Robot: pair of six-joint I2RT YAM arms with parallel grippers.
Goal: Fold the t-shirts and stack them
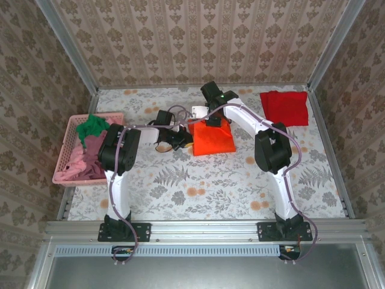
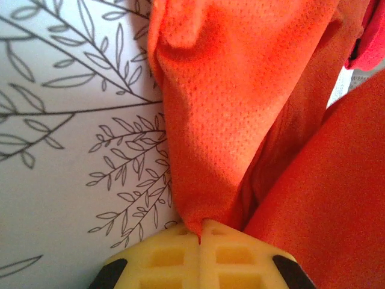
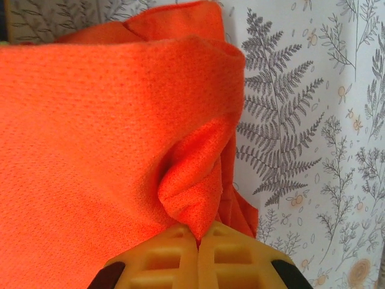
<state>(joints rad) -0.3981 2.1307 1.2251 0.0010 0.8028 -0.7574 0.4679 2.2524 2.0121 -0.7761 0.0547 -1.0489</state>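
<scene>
Two tools flank orange t-shirt (image 1: 215, 141) on counter (image 1: 180, 192), top view: cloth right of left tool (image 1: 182, 139), just nearward of right tool (image 1: 213, 121). Left wrist: jaws pressed together, pinching mesh fold straight ahead. Right wrist: jaws likewise pinching bunched edge. Fabric looks light, limp; corners best hold.

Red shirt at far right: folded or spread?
Folded. The red t-shirt lies flat as a compact rectangle, no sleeves sticking out, at the far right of the table, apart from the orange t-shirt.
</scene>
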